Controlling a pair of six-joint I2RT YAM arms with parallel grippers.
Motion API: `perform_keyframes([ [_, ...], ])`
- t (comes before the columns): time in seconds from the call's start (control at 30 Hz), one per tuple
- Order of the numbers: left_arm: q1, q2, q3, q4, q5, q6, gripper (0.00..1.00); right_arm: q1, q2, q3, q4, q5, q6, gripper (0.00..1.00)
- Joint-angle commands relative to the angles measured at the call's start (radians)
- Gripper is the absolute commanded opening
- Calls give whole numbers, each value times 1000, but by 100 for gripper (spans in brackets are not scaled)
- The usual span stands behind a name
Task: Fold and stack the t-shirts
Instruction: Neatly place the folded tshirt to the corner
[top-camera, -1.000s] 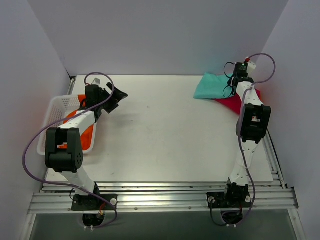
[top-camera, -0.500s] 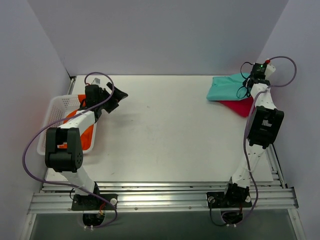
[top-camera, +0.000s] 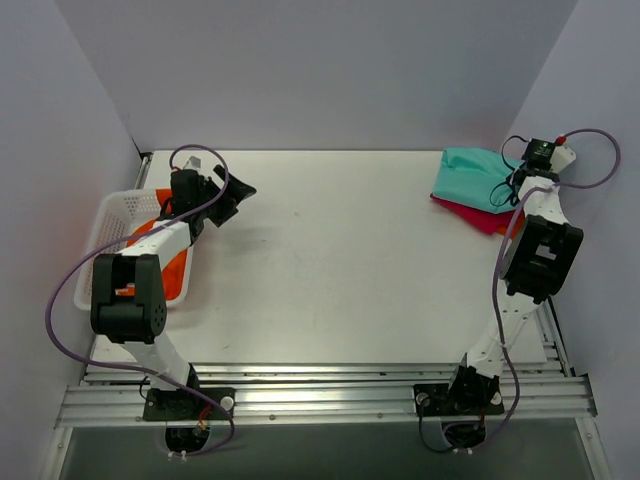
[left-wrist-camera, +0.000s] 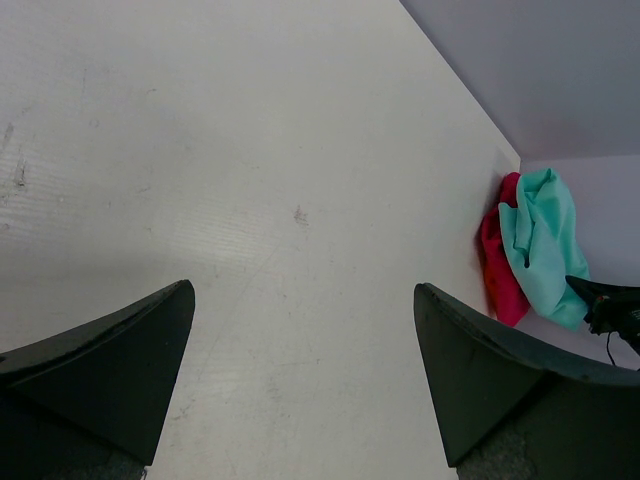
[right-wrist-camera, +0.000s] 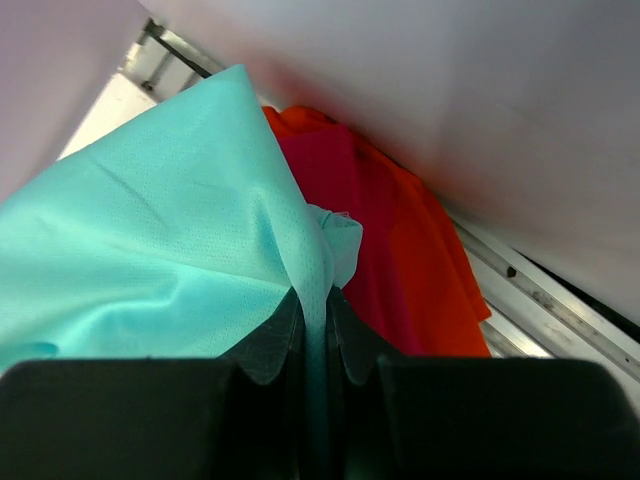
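Teal cloth fills much of the left half of the right wrist view. The teal t-shirt (top-camera: 472, 175) lies bunched at the far right corner of the table (top-camera: 330, 270). It is spread over a magenta t-shirt (top-camera: 482, 214), whose edge shows along its near side. Right gripper (right-wrist-camera: 312, 300) sits at that same corner of the table, jaws pressed together on a fold of the teal t-shirt, with the fabric rising in a ridge from between them. Beside that ridge the magenta cloth lies under the teal, with an orange-red cloth showing beneath it toward the table's right edge. At the table's left edge stands a white mesh basket (top-camera: 112, 215) with an orange t-shirt (top-camera: 172, 270) inside. Left gripper (top-camera: 232, 197) hangs over the far left part of the table, jaws spread wide with nothing between them, pointing across the table toward its far right corner.
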Motion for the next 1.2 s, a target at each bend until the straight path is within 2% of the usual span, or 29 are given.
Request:
perform_keyframes([
  [0.0,7,3,15,56,20,0,100,-18,-60,-17,10,69,31,0],
  [0.2,7,0,14,53,21,0,100,-24,-27,-28,2,9,54,0],
  [0.23,7,0,14,51,23,0,100,-24,-20,-23,-13,-2,58,4],
  [0.3,7,-1,12,51,21,0,100,-25,-7,-8,-32,-9,64,24],
  [0.33,7,0,12,51,21,-2,100,-24,-5,-6,-42,-15,69,53],
  [0.4,7,0,14,56,21,-5,100,-24,-11,-12,-56,-20,75,72],
  [0.43,5,2,14,56,21,-6,100,-22,-16,-20,-62,-19,83,86],
  [0.47,7,3,15,57,21,-9,100,-22,-23,-32,-62,-17,89,94],
  [0.57,5,-1,12,63,24,-15,100,-19,-72,-107,-42,-17,104,97],
  [0.7,2,-20,2,65,15,-14,100,8,-222,-195,-16,15,115,98],
  [1.0,2,-72,-14,51,-10,-8,100,188,-561,-313,-7,98,83,98],
  [1.1,2,-77,-21,60,-13,-9,100,216,-624,-365,54,46,95,93],
  [1.17,2,-70,-25,68,-11,-12,100,226,-632,-391,100,3,107,79],
])
